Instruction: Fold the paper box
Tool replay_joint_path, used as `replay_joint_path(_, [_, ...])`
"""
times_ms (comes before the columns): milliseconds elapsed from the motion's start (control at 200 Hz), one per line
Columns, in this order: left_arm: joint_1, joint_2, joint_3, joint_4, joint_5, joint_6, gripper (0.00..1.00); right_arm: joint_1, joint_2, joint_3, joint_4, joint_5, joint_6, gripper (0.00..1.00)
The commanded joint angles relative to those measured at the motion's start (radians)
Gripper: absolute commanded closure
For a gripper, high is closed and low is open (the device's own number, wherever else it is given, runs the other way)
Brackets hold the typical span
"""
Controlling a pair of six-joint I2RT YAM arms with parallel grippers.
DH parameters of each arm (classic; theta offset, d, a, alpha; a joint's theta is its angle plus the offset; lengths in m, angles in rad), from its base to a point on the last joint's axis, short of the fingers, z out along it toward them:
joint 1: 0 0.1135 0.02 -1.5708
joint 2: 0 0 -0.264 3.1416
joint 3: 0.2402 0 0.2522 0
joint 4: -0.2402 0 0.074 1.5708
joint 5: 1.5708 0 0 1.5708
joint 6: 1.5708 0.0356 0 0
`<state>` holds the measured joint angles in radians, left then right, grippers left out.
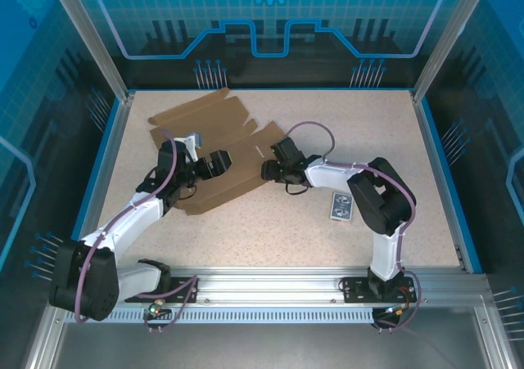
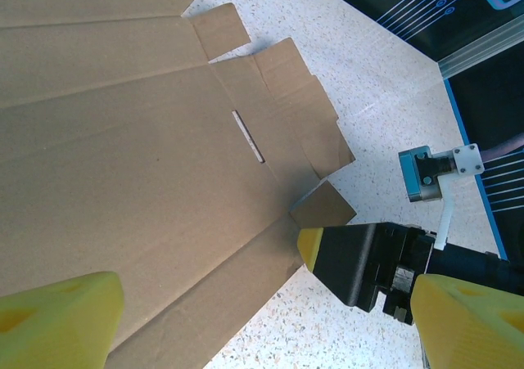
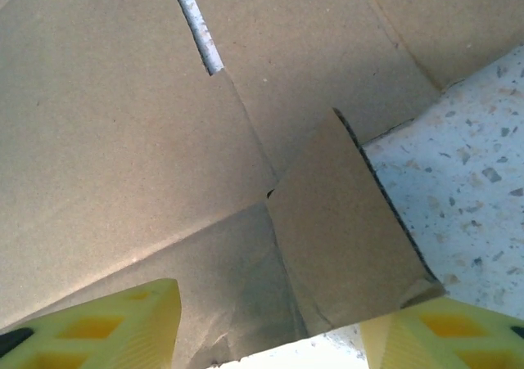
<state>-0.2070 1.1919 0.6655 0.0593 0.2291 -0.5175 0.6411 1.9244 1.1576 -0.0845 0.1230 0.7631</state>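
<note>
The paper box is a flat brown die-cut sheet with flaps, lying left of the table's middle. My left gripper hovers over its near part, open, and in the left wrist view the left gripper has the sheet and bare table between its yellow fingers. My right gripper is at the sheet's right edge. In the right wrist view a small flap stands raised between the fingers of the right gripper, and the right pad touches its corner. The jaws still stand apart. One right-arm fingertip shows beside that flap.
A small blue-patterned card pack lies on the speckled table to the right, close to the right arm's elbow. Blue transparent walls and aluminium posts enclose the table at the back and sides.
</note>
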Motion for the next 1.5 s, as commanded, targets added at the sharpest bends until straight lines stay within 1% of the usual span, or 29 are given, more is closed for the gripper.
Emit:
replay_joint_path(0, [-0.009,-0.012,0.03,-0.017,-0.01,0.024,0.08,-0.003,0.02,-0.005,0.039,0.006,0.04,0.43])
replay_joint_path(120, [-0.009,-0.013,0.029,-0.017,-0.014,0.025,0.08,-0.012,0.033,-0.025,0.104,-0.024,0.051,0.48])
replay_joint_path(200, [-0.009,-0.014,0.029,-0.018,-0.016,0.023,0.08,-0.017,0.046,-0.026,0.132,-0.042,0.058,0.56])
replay_joint_path(405, [-0.009,-0.03,0.023,-0.022,-0.021,0.024,0.08,-0.021,0.059,-0.016,0.153,-0.021,0.064,0.66])
replay_joint_path(545, [-0.009,-0.041,0.023,-0.03,-0.031,0.026,0.08,-0.035,0.028,-0.025,0.168,0.002,0.022,0.8])
replay_joint_path(590, [-0.009,-0.048,0.023,-0.029,-0.039,0.026,0.08,-0.043,0.002,-0.031,0.169,0.003,-0.013,0.85])
replay_joint_path(685, [-0.009,-0.067,0.026,-0.023,-0.069,0.034,0.08,-0.07,-0.074,-0.049,0.152,-0.008,-0.116,0.91])
replay_joint_path(870, [-0.016,-0.1,0.041,0.081,-0.088,0.067,0.11,-0.143,-0.28,-0.096,0.045,-0.071,-0.397,0.95])
replay_joint_path(961, [-0.042,-0.085,0.077,0.139,-0.087,0.11,0.13,-0.204,-0.382,-0.093,-0.029,-0.183,-0.525,0.95])
replay_joint_path(1061, [-0.087,-0.043,0.148,0.187,-0.086,0.199,0.13,-0.267,-0.473,-0.047,-0.136,-0.292,-0.663,0.95])
replay_joint_path(1166, [-0.135,0.025,0.253,0.198,-0.077,0.358,0.14,-0.311,-0.533,0.032,-0.253,-0.365,-0.807,0.96])
replay_joint_path(1226, [-0.148,0.063,0.317,0.184,-0.048,0.465,0.13,-0.327,-0.552,0.086,-0.315,-0.406,-0.879,0.96])
replay_joint_path(1281, [-0.15,0.093,0.379,0.166,0.005,0.567,0.13,-0.341,-0.564,0.133,-0.366,-0.439,-0.932,0.96])
replay_joint_path(1361, [-0.15,0.131,0.478,0.097,0.087,0.725,0.12,-0.351,-0.574,0.198,-0.425,-0.487,-1.002,0.96])
replay_joint_path(1421, [-0.15,0.16,0.576,-0.016,0.132,0.847,0.11,-0.354,-0.578,0.242,-0.47,-0.516,-1.049,0.96])
replay_joint_path(1496, [-0.15,0.197,0.705,-0.166,0.149,0.989,0.1,-0.357,-0.577,0.29,-0.52,-0.544,-1.097,0.97])
